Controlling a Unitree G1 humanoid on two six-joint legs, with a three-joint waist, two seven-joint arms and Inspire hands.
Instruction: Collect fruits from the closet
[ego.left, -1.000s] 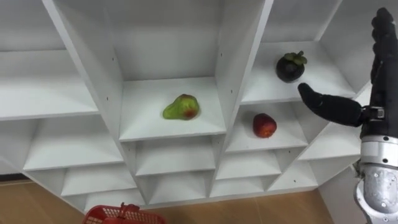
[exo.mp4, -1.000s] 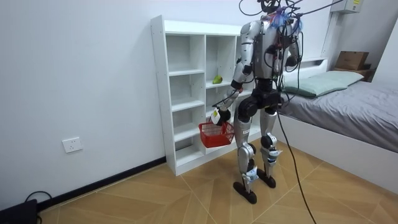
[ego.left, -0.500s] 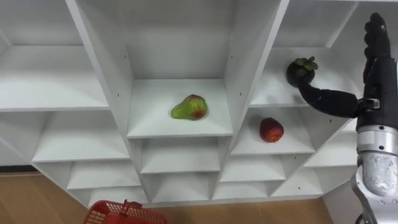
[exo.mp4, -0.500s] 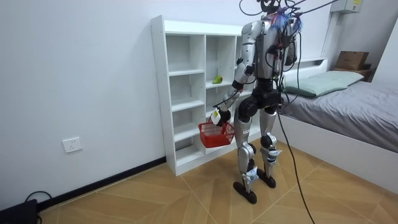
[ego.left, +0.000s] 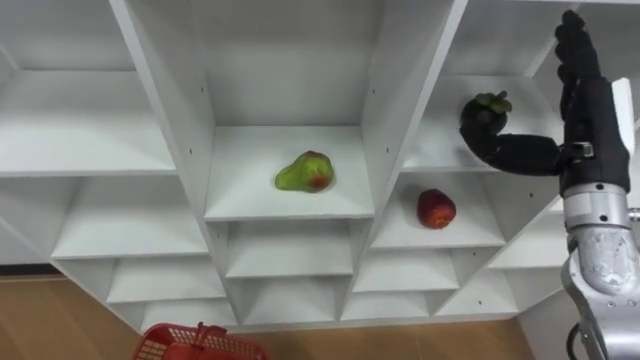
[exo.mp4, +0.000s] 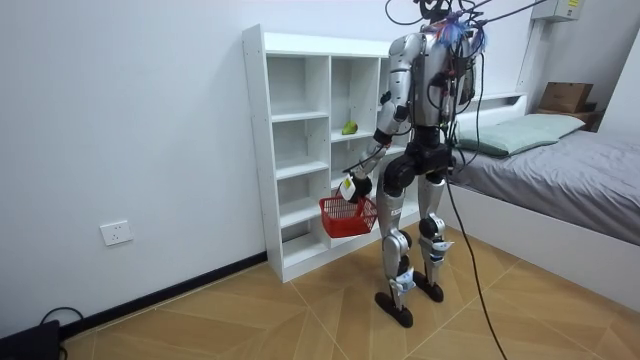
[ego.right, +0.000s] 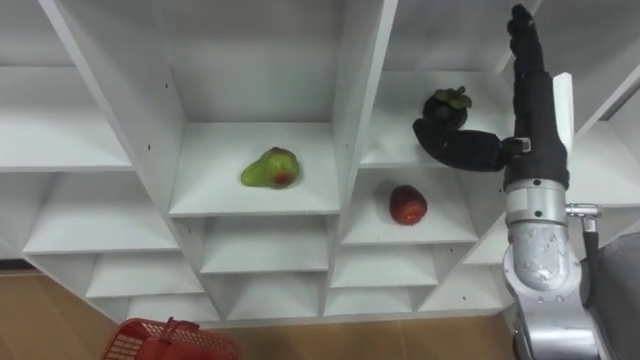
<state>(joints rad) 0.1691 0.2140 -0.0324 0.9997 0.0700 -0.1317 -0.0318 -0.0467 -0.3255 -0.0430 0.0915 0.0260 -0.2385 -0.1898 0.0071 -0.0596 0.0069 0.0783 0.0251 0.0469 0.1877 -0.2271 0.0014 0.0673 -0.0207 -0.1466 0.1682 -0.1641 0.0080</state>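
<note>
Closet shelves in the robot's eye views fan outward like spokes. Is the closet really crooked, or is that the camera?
Room view: the closet stands square, its uprights straight and parallel. Left eye view: the same uprights splay apart, likely an effect of the head camera's wide, close look. The light there is soft: a faint shadow beside the pear, no glare.

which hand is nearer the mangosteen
Right. The right hand is raised and open, its thumb right beside the mangosteen. The left hand hangs low in front of the robot, holding the red basket, well below the fruit.
</note>
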